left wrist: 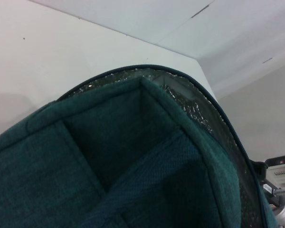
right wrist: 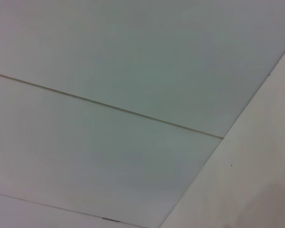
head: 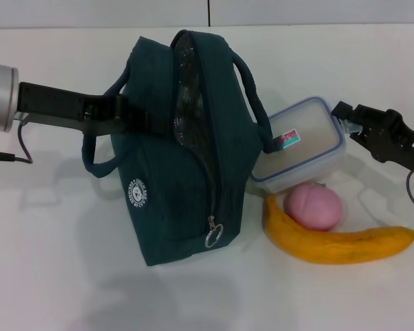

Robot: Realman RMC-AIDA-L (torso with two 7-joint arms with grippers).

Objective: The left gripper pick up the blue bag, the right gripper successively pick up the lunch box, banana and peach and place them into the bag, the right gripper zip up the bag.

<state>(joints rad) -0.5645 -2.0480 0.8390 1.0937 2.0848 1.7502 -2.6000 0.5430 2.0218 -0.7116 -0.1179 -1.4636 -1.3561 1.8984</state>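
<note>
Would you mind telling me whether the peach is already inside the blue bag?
No, the peach lies on the table beside the banana, outside the blue bag.

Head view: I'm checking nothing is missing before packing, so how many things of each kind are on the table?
Bag: 1
Lunch box: 1
Banana: 1
Peach: 1
Total: 4

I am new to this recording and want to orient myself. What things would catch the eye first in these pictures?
The blue bag dominates the middle of the table, unzipped so its silver lining shows, with the left gripper at the handle on its left side. To its right lie the lunch box, the peach and the banana, close together. The right gripper sits just right of the lunch box.
</note>
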